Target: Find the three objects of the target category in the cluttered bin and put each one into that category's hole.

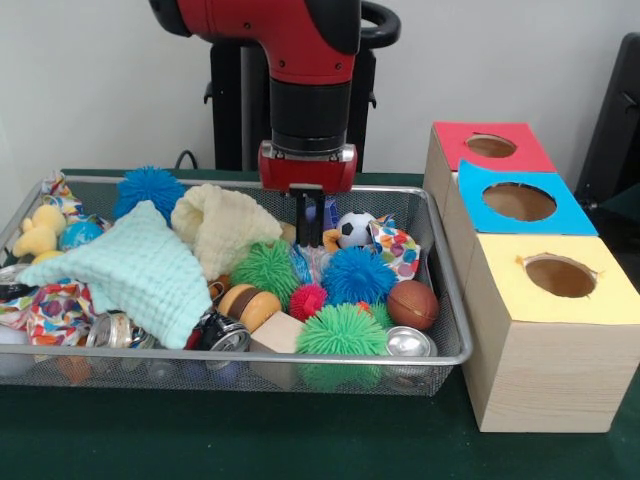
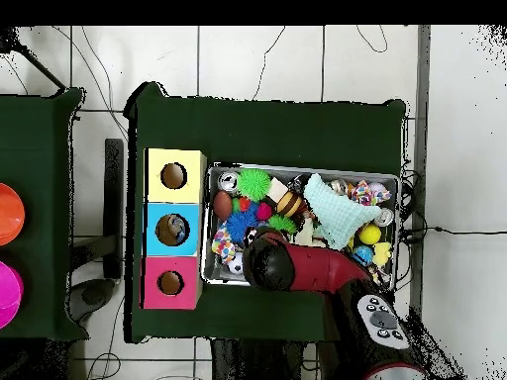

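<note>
My gripper (image 1: 310, 238) reaches down into the back middle of the wire bin (image 1: 300, 358), its narrow black fingers (image 1: 304, 215) close together with nothing visibly held. It stands between a cream cloth (image 1: 222, 225) and a small soccer ball (image 1: 354, 229). Just in front lie a green spiky ball (image 1: 266, 268), a blue spiky ball (image 1: 357, 275) and a red spiky ball (image 1: 308, 300). A mini American football (image 1: 412, 304) sits to the right. In the overhead view the arm (image 2: 272, 262) covers the gripper and that part of the bin (image 2: 302, 168).
Three wooden boxes stand beside the bin, with a red hole (image 1: 490, 146), a blue hole (image 1: 519, 201) and a yellow hole (image 1: 560, 277). Also in the bin: a mint cloth (image 1: 135, 272), cans (image 1: 408, 343), wooden blocks (image 1: 277, 331), a yellow duck (image 1: 40, 232), another blue spiky ball (image 1: 149, 188).
</note>
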